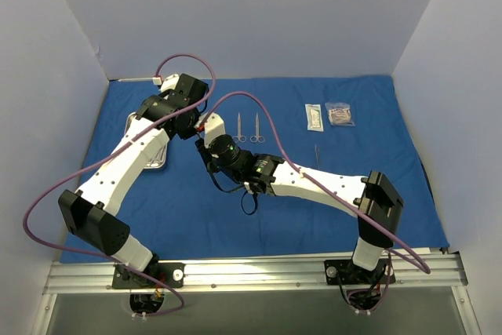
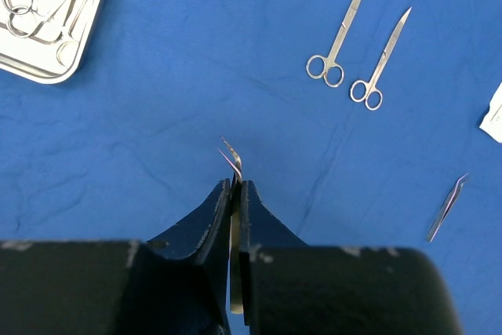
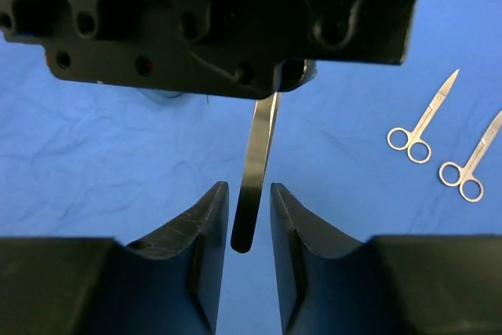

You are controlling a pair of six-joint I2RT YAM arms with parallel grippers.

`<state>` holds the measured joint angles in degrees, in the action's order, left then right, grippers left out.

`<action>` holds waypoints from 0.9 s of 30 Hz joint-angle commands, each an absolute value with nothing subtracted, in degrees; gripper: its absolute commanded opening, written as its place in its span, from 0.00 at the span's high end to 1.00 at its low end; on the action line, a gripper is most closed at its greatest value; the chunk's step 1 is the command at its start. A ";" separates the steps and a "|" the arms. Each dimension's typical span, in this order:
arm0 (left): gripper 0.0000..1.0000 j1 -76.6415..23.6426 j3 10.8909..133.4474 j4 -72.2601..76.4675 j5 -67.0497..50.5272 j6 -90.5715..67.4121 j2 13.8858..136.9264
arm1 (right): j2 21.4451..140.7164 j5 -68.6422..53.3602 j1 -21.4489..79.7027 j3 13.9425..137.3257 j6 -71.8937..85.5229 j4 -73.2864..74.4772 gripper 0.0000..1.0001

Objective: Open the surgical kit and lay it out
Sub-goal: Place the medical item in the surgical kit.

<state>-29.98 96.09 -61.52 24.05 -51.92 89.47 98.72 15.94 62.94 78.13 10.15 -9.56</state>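
Observation:
The royal-blue cloth point(image 1: 259, 194) lies spread flat. My left gripper point(image 2: 238, 184) is shut on curved-tip tweezers point(image 2: 233, 154) and holds them above the cloth. Their flat rear end point(image 3: 256, 170) hangs between the jaws of my right gripper point(image 3: 248, 187), which is open, with a gap on each side. In the top view the two grippers meet near the cloth's middle left point(image 1: 208, 135). The steel tray point(image 2: 31, 68) with ring-handled clamps in it sits at the left, partly under the left arm. Two scissor-handled instruments point(image 1: 247, 129) lie side by side. Bent-tip tweezers point(image 1: 318, 153) and two packets point(image 1: 325, 115) lie to the right.
Grey walls close in the cloth at the back and on both sides. The left gripper's black body point(image 3: 204, 21) fills the top of the right wrist view. Purple cables point(image 1: 188, 60) loop over both arms. A metal rail point(image 1: 251, 272) runs along the near edge.

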 commanded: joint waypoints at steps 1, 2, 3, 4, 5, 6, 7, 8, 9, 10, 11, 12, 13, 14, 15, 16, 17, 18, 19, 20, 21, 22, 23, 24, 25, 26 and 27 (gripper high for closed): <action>0.98 -30.41 96.68 -62.31 25.40 -51.94 87.63 | 98.70 18.98 63.46 79.63 9.41 -11.86 0.77; 0.98 -30.50 96.77 -62.31 25.40 -51.86 87.71 | 98.70 18.98 63.46 79.72 9.32 -11.87 0.82; 0.98 -30.50 96.77 -62.31 25.23 -51.94 87.80 | 98.61 18.72 63.46 79.72 9.32 -11.95 0.85; 0.98 -30.50 96.77 -62.40 24.96 -51.94 87.80 | 98.61 18.63 63.46 79.72 9.23 -12.04 0.89; 0.98 -30.59 96.68 -62.32 24.87 -51.94 87.89 | 98.61 18.55 63.46 79.63 9.23 -12.13 0.96; 0.98 -30.59 96.77 -62.40 24.79 -51.86 87.98 | 98.53 18.54 63.46 79.54 9.23 -12.22 0.99; 0.98 -30.59 96.77 -62.32 24.70 -51.86 87.98 | 98.44 18.54 63.46 79.45 9.23 -12.13 1.00; 0.98 -30.59 96.77 -62.23 24.61 -51.94 87.98 | 98.35 18.63 63.46 79.28 9.32 -12.13 1.00; 0.98 -30.59 96.68 -62.14 24.44 -51.94 87.98 | 98.26 18.63 63.46 79.19 9.23 -12.13 1.00; 0.98 -30.59 96.77 -62.05 24.26 -51.77 87.89 | 98.00 18.63 63.46 79.02 9.32 -12.13 1.00; 0.96 -30.59 96.68 -61.35 23.74 -51.59 87.80 | 97.91 18.46 63.46 78.67 9.49 -12.13 1.00; 0.93 -30.59 96.42 -60.83 23.30 -51.16 87.45 | 97.65 18.28 63.37 78.66 9.58 -12.13 1.00; 0.82 -30.59 96.16 -60.04 22.86 -50.80 87.19 | 97.30 18.19 63.37 78.58 9.67 -12.04 1.00; 0.75 -30.59 95.80 -58.38 22.16 -50.54 86.84 | 97.21 17.67 63.20 78.57 9.84 -11.87 1.00; 0.70 -30.59 95.45 -57.58 21.80 -49.67 85.97 | 96.95 17.41 62.93 78.49 10.28 -11.87 1.00; 0.59 -30.59 94.75 -56.61 21.45 -49.40 85.44 | 96.33 17.14 62.84 78.40 10.63 -11.87 1.00; 0.52 -30.59 94.49 -54.77 21.10 -49.13 84.82 | 96.15 16.88 62.49 78.22 10.81 -11.69 1.00; 0.46 -30.41 94.13 -53.80 20.92 -48.43 83.68 | 95.80 16.27 61.97 78.14 11.68 -11.69 1.00; 0.35 -30.32 93.52 -52.92 20.66 -47.91 83.06 | 95.02 15.65 61.53 77.87 12.21 -11.78 1.00; 0.31 -30.15 93.17 -50.47 20.31 -47.38 82.45 | 94.66 15.04 61.00 77.61 13.00 -12.04 1.00; 0.26 -29.80 92.56 -49.06 19.26 -45.98 80.79 | 93.61 13.03 59.86 76.82 14.40 -12.39 1.00; 0.20 -29.62 90.72 -45.48 18.38 -45.10 79.90 | 92.99 12.05 59.16 76.29 15.28 -13.18 1.00; 0.18 -29.45 89.66 -43.44 17.50 -43.87 77.80 | 92.38 10.82 58.37 75.85 16.25 -13.71 1.00; 0.16 -28.92 88.43 -41.42 15.92 -43.25 76.57 | 90.98 7.94 56.62 74.63 18.26 -14.41 1.00; 0.15 -28.66 85.37 -36.44 14.78 -42.29 75.25 | 90.36 6.17 55.64 73.84 19.24 -16.07 1.00; 0.14 -28.22 83.78 -34.12 13.72 -41.67 72.62 | 89.66 4.33 54.59 73.05 20.21 -16.87 1.00; 0.14 -27.60 82.19 -32.19 11.71 -41.66 71.21 | 88.52 2.57 53.62 71.64 21.08 -17.75 1.00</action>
